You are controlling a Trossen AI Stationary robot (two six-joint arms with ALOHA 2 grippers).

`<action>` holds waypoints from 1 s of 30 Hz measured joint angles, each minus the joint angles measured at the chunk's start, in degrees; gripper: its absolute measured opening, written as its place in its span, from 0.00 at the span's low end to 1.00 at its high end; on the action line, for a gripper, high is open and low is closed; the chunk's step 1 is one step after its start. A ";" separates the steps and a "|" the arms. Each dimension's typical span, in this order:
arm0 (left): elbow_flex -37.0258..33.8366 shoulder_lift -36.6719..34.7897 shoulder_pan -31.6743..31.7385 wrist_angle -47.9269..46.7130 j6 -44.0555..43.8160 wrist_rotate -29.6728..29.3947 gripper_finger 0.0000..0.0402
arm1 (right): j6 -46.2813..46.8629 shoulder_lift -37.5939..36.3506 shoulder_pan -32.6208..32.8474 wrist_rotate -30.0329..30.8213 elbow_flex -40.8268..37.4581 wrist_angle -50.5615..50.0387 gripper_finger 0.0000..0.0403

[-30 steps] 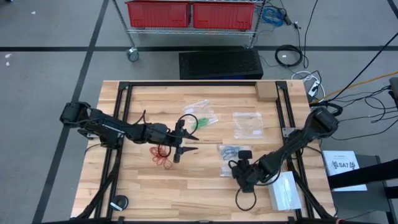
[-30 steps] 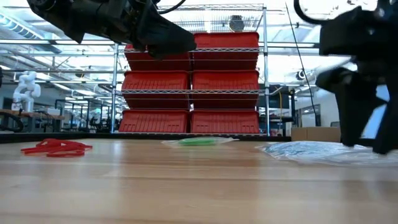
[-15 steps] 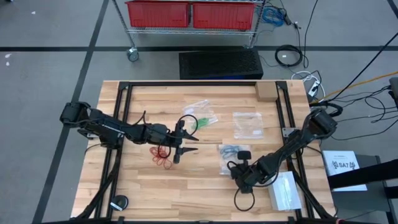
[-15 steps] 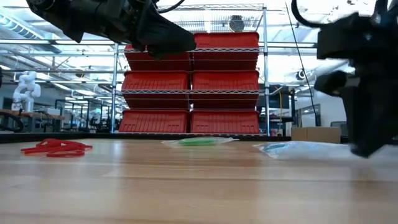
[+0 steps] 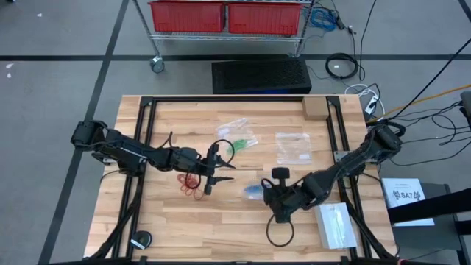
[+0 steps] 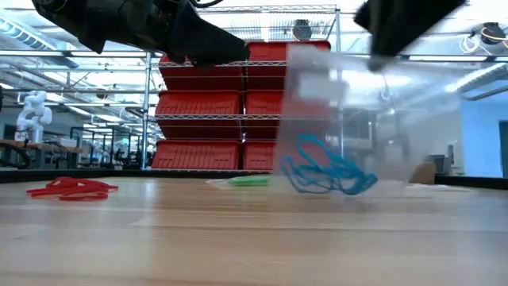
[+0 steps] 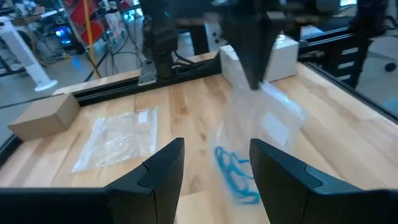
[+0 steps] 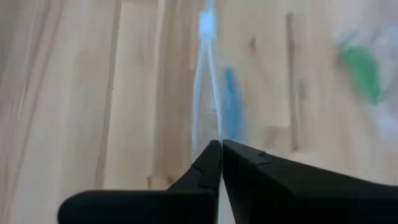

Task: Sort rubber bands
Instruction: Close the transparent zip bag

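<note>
My right gripper (image 5: 271, 193) is shut on a clear plastic bag (image 6: 341, 119) with the blue rubber bands (image 6: 325, 175) bunched in its lower end. In the left wrist view the bag (image 7: 264, 118) hangs under the right arm's fingers (image 7: 249, 56). My left gripper (image 5: 213, 174) stands open above the table, beside the loose red rubber bands (image 5: 191, 184), which lie flat on the wood. The green rubber bands (image 5: 241, 143) lie farther back inside another clear bag. My right gripper pinches the bag's top edge (image 8: 208, 121) between its two shut fingers (image 8: 205, 163), coming from above and slanting down. The bag hangs below the fingers, with the blue bands (image 7: 236, 174) low in it. Whether its lower end clears the table I cannot tell.
A flat clear bag (image 5: 294, 147) lies at the back right, with a small cardboard box (image 5: 315, 109) behind it. A white box (image 5: 337, 224) sits near the front right corner. Black frame rails (image 5: 143, 147) run along the table's sides.
My right gripper has shut on the bag with the blue bands, then risen and gone toward the table's left. The bag, which lay flat on the table, now hangs below the fingers with the bands in its lower end.
</note>
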 joint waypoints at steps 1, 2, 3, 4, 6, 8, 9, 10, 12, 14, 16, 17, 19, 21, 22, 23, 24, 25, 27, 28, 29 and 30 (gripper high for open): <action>0.00 0.00 -0.39 0.18 0.00 0.00 0.47 | -1.10 0.00 -0.60 0.04 1.73 -1.25 0.00; 0.00 0.00 -0.81 0.28 -0.02 0.14 0.47 | -2.05 -0.02 -1.08 0.14 3.23 -1.98 0.00; 0.00 0.00 -1.21 0.35 -0.08 0.76 0.47 | -2.91 -0.02 -1.63 0.36 4.54 -2.53 0.00; 0.00 0.00 -1.60 0.62 -0.41 1.78 0.47 | -3.71 -0.02 -2.13 0.95 5.84 -3.29 0.00; 0.00 0.01 -2.45 1.39 -0.48 3.49 0.47 | -5.33 -0.02 -3.10 2.40 8.25 -4.51 0.00; 0.00 0.00 -3.28 1.75 -0.49 4.05 0.47 | -6.82 -0.04 -4.12 2.97 9.84 -4.98 0.00; 0.00 0.00 -3.56 1.86 -0.80 4.07 0.47 | -7.57 -0.04 -4.61 2.97 10.35 -5.10 0.00; 0.00 0.02 -3.73 2.16 -1.78 4.15 0.47 | -8.35 -0.03 -4.99 2.97 10.78 -5.18 0.00; 0.00 0.02 -3.79 3.67 -5.19 3.78 0.47 | -9.64 -0.03 -5.56 3.07 11.21 -4.95 0.00; 0.00 0.02 -3.76 4.95 -8.90 2.57 0.47 | -10.19 -0.02 -6.08 3.02 11.22 -5.04 0.00; 0.00 0.04 -3.77 6.19 -11.14 0.22 0.47 | -10.35 0.00 -6.49 2.97 11.22 -5.16 0.00; 0.00 0.04 -3.75 6.49 -11.75 -0.45 0.47 | -10.52 0.00 -6.51 3.01 11.22 -5.11 0.00; 0.00 0.04 -3.77 6.28 -12.81 -1.92 0.47 | -11.16 0.00 -6.51 3.04 11.22 -4.96 0.00; 0.00 0.07 -3.77 6.20 -13.43 -2.05 0.47 | -11.50 0.00 -6.51 3.04 11.22 -4.70 0.00; 0.00 0.07 -3.77 6.43 -13.81 -2.05 0.47 | -11.50 0.00 -6.51 3.07 11.22 -4.62 0.00; 0.00 0.07 -3.77 6.75 -13.99 -2.05 0.47 | -11.51 0.00 -6.51 3.27 11.22 -4.62 0.00; 0.00 0.07 -3.81 7.14 -13.99 -2.07 0.47 | -11.51 0.00 -6.51 4.02 11.22 -4.64 0.00; 0.00 0.07 -3.86 7.61 -14.00 -2.12 0.47 | -11.53 0.00 -6.51 4.65 11.22 -4.63 0.00; 0.07 0.07 -4.01 8.23 -13.99 -2.66 0.47 | -11.53 0.00 -6.50 5.56 11.22 -4.62 0.00; 0.09 0.07 -4.08 8.29 -13.99 -3.09 0.47 | -11.53 0.00 -6.51 5.87 11.22 -4.64 0.00; 0.16 0.07 -4.08 8.14 -13.99 -3.15 0.47 | -11.53 0.00 -6.51 5.90 11.22 -4.64 0.00; 0.27 0.07 -4.17 8.02 -13.99 -3.15 0.47 | -11.53 0.00 -6.51 5.93 11.22 -4.64 0.00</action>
